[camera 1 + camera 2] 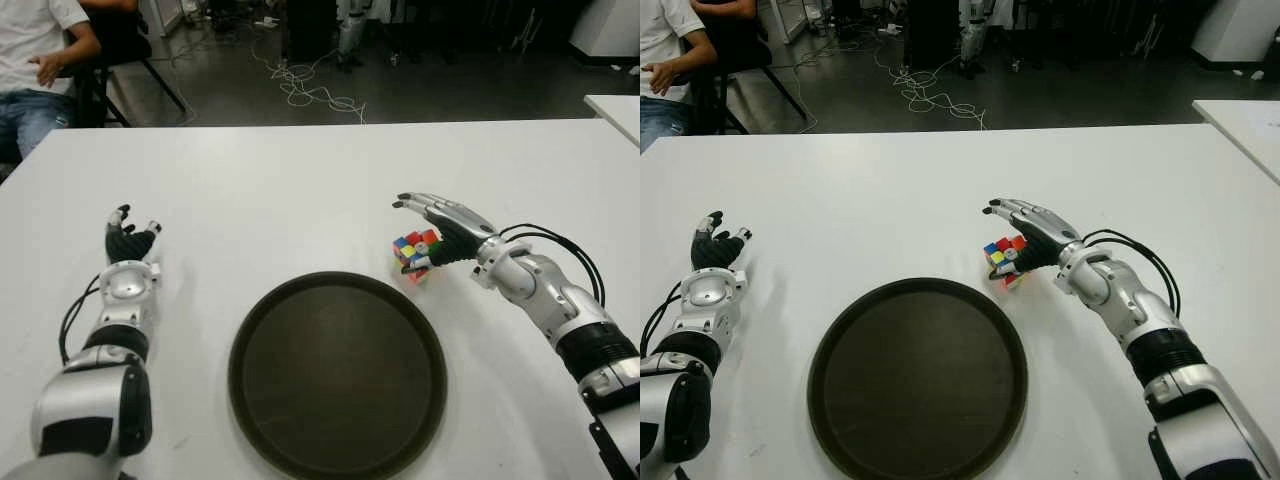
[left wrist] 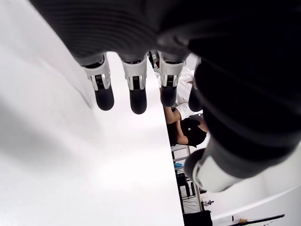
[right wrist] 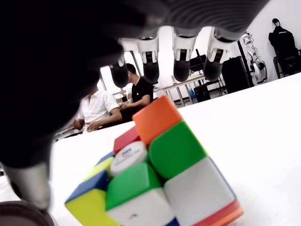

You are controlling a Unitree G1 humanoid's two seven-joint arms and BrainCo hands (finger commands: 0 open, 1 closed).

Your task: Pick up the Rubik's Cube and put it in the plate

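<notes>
A wide white table (image 1: 300, 180) is filling most of the scene, and beyond its far edge a dark floor is running back with a tangle of white cable (image 1: 310, 90) lying on it. A seated person (image 1: 40, 70) in a white shirt and jeans is showing beyond the table's far left corner. A second white table (image 1: 615, 110) is edging in at the far right.

A round dark plate (image 1: 250, 390) is sitting on the table near its front edge. The Rubik's Cube (image 1: 414, 254) is standing just beyond the plate's far right rim, on the table and outside the plate. It is resting flat, with a face of mixed colours upward; being a cube, it is offering no long axis.

The right hand (image 1: 445, 235) is reaching in from the right of the plate, palm down, arched over the cube. Its fingers (image 3: 181, 59) are extending straight past the cube's top without closing round it, while the thumb is lying beside the cube's near side.

The left hand (image 1: 128, 250) is showing well left of the plate, fingers relaxed and holding nothing.
</notes>
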